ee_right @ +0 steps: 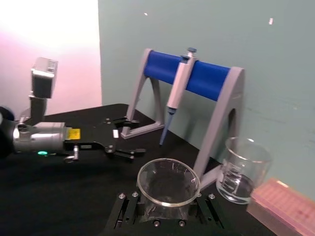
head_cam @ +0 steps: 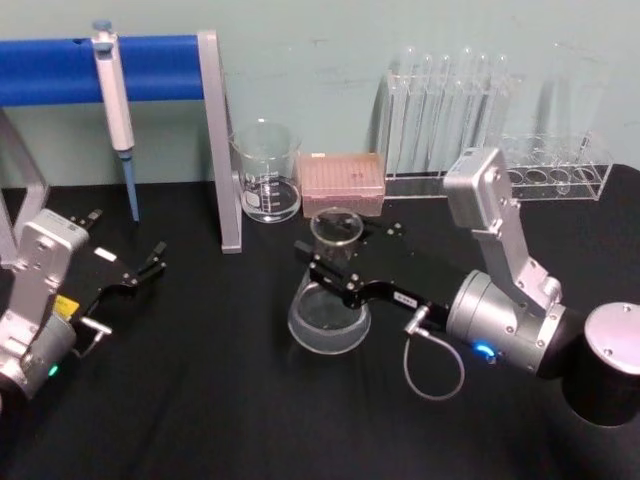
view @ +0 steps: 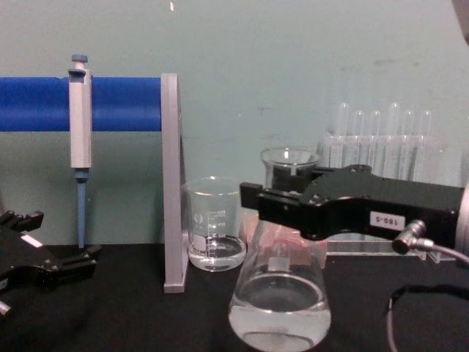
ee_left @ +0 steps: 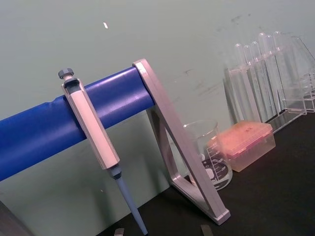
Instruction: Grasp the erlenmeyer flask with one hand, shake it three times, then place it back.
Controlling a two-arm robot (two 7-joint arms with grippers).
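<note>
The erlenmeyer flask (head_cam: 328,318) is clear glass with a little liquid in its wide base and is held at mid-table, in front of the pink box. My right gripper (head_cam: 336,268) reaches in from the right and is shut on the flask's neck just below the flared rim. The chest view shows the black fingers (view: 272,199) clamped across the neck of the flask (view: 279,297). In the right wrist view the flask's open mouth (ee_right: 168,181) sits between the jaws. I cannot tell whether the base touches the table. My left gripper (head_cam: 152,262) rests open at the far left.
A blue-barred stand (head_cam: 218,140) with a hanging pipette (head_cam: 115,110) is at the back left. A glass beaker (head_cam: 267,172), a pink tip box (head_cam: 342,182) and a test tube rack (head_cam: 500,150) line the back. A cable loop (head_cam: 432,365) hangs under my right wrist.
</note>
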